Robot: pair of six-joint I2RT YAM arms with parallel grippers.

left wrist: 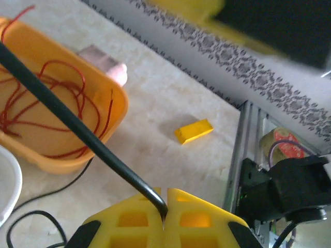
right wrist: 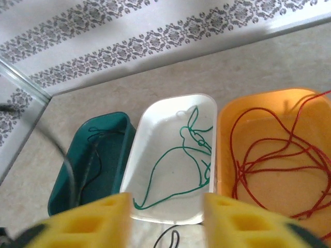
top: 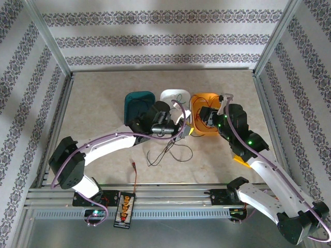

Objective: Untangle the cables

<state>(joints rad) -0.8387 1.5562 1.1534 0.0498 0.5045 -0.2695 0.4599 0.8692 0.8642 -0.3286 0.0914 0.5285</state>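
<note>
Toward the tabletop [top: 103, 103] centre stand three bins: teal bin [right wrist: 116, 155], white bin [right wrist: 165, 124] holding one green cable [right wrist: 192, 135], orange bin [right wrist: 258, 101] holding the red cable [right wrist: 243, 165]. The left hand [left wrist: 164, 212] is clamped on one black cable [left wrist: 77, 124]; the right hand [right wrist: 165, 217] hovers, fingers apart. Step: sorting. The next move probably requires lifting the black cable's loops off the tabletop toward the teal bin.

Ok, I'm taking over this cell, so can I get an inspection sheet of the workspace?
Surface: beige table.
Job's things: red cables in orange bin; green cable in white bin; dark cable in teal bin; black cables loose on table.
Clutter: yellow block; plug board at near edge.
Grippers: left fingers shut on a black cable; right fingers open above bins.
Cables: lavender cables along left arm and right arm.
Surroundings: patterned walls, metal frame.
</note>
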